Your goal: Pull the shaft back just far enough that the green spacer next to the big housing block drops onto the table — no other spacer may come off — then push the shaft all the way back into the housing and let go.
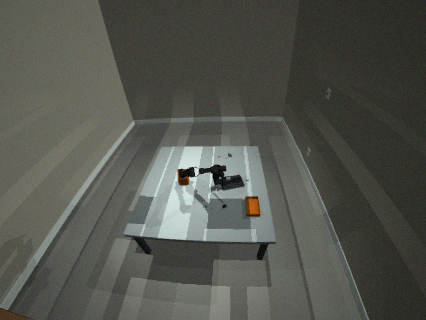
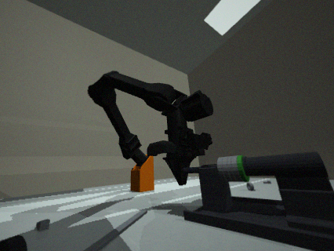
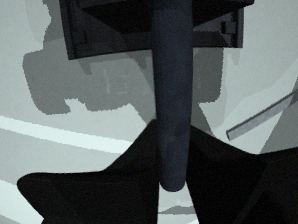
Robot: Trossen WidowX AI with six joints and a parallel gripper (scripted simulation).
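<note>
While the claw (image 2: 181, 183) (image 3: 164, 124) grips the shaft (image 2: 193, 170) (image 3: 173, 85) | writing: none legible

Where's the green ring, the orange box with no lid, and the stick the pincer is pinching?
Green spacer (image 2: 242, 168): exterior view, its rim.
Open orange bin (image 1: 253, 206): top view, its inside floor.
Shaft (image 2: 192, 170) (image 3: 173, 100): exterior and wrist views, its bare length.
</note>
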